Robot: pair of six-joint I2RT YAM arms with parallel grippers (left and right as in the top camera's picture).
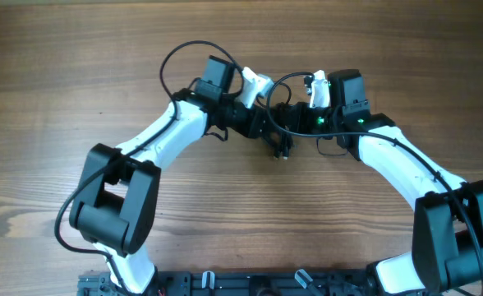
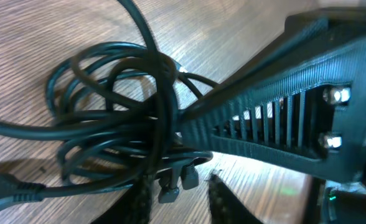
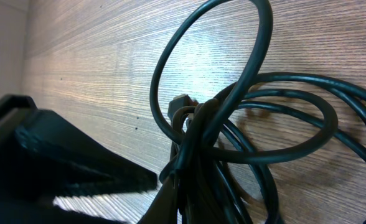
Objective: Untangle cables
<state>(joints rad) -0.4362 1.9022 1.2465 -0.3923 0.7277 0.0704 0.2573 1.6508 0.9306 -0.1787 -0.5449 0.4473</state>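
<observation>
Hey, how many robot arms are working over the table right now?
2. The left arm reaches in from the lower left and the right arm from the lower right. Both meet at the cables.

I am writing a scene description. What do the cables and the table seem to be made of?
The cables: probably rubber or soft plastic coating, smooth, slightly glossy; they bend in loops and show highlights. The table: wood or laminate, matte; fine grain lines show.
</observation>
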